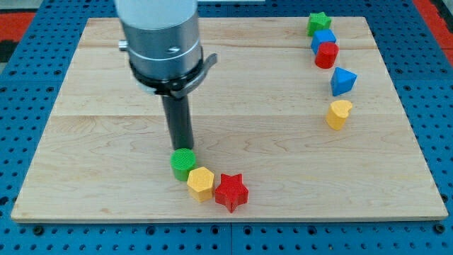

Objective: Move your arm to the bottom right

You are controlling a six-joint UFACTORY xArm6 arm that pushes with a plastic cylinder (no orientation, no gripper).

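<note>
My tip [182, 147] stands on the wooden board [106, 142] left of centre, just above a green cylinder [182, 163] and touching or nearly touching it. A yellow hexagon [201, 183] and a red star [231, 191] lie in a row to the cylinder's lower right. At the view's upper right a green star [318, 23], a blue block [323, 39] and a red cylinder [326, 54] sit close together. Below them are a blue block [342, 81] and a yellow block [339, 113].
The arm's grey body [159, 35] hangs over the board's upper left. A blue perforated table [28, 64] surrounds the board on all sides.
</note>
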